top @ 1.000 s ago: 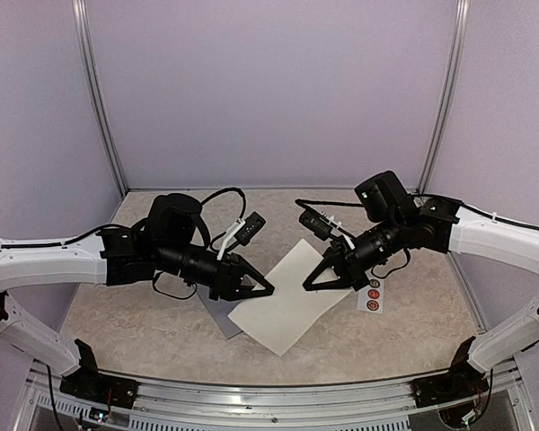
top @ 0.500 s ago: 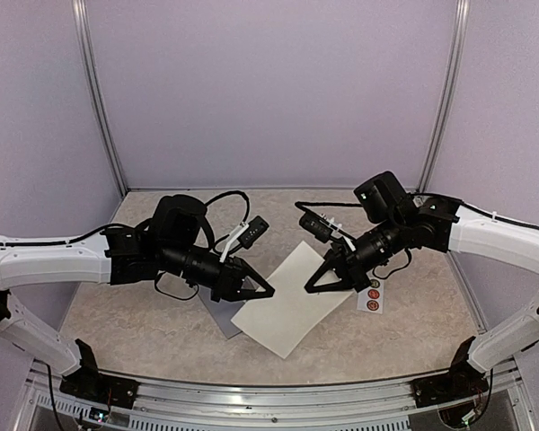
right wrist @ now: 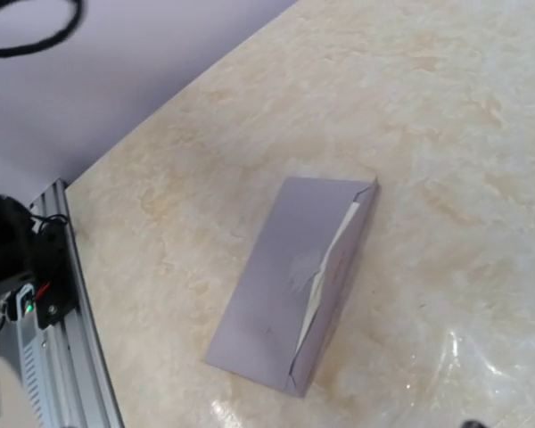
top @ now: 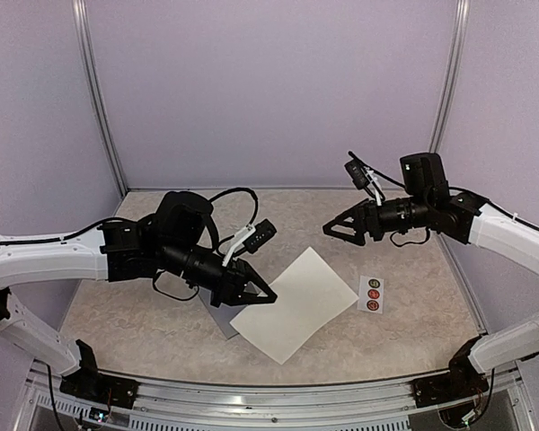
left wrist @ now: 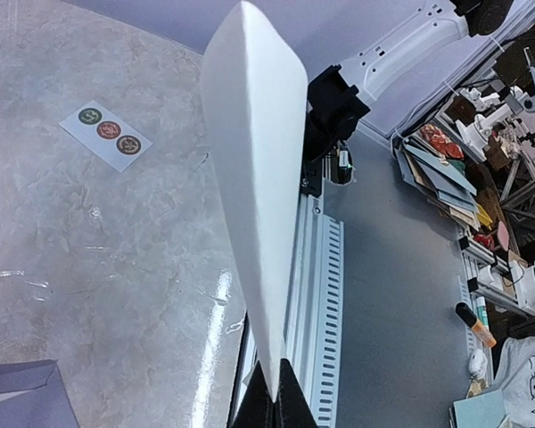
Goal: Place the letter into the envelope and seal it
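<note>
From above, your left gripper is pinching the white letter by its edge, the sheet overlapping the grey-blue envelope on the worktop, while your right gripper is hanging in the air, spread wide. Left wrist view: the letter is standing edge-on from the gripper. Right wrist view: the envelope is lying flat, pale lining showing along one edge.
</note>
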Motion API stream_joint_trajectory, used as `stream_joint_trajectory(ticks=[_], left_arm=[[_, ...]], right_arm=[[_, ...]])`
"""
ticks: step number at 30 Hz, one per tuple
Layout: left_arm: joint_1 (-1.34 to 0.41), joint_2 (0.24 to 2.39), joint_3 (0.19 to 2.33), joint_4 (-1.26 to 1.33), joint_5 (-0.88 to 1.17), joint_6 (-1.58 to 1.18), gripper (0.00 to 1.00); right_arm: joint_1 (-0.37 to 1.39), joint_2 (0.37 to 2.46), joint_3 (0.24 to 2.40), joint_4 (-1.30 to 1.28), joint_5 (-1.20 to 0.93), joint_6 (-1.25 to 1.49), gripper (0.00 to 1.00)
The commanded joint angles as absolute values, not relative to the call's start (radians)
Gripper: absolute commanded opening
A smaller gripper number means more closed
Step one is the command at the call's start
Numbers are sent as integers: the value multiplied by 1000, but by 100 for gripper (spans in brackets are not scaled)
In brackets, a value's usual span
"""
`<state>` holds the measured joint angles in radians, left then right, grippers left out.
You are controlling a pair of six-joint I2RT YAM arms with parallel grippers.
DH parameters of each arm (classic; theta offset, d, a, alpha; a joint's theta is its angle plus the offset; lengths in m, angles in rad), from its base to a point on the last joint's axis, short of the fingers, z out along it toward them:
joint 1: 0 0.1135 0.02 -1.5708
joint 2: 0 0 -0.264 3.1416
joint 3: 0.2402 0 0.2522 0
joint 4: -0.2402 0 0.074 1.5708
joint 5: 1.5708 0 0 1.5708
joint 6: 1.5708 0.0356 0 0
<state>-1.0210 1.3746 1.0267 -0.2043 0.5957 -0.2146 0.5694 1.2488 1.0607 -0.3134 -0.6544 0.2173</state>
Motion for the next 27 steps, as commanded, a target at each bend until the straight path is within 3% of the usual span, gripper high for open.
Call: stream_joint_trajectory(ticks=[1,6,15,21,27], left_arm=[[-1039,1365,1077,-263,580,-157,0],[-1049,1377,1100,-269,576,-155,0],[-1045,1409,1110,-300,500,-154,0],[-1036,1409,1107,-260,481,-188,0],[-1029,1394,1084,-199,523,-222,0]], right_arm=[[564,1323,1075,-296,-620,257,89],[630,1394,1109,-341,-782,159,89],[714,1327,1085,-352,-1023,87,88],[757,1330,1037,-340,-1009,107,89],[808,1342,968,-133,-1008,224,86]])
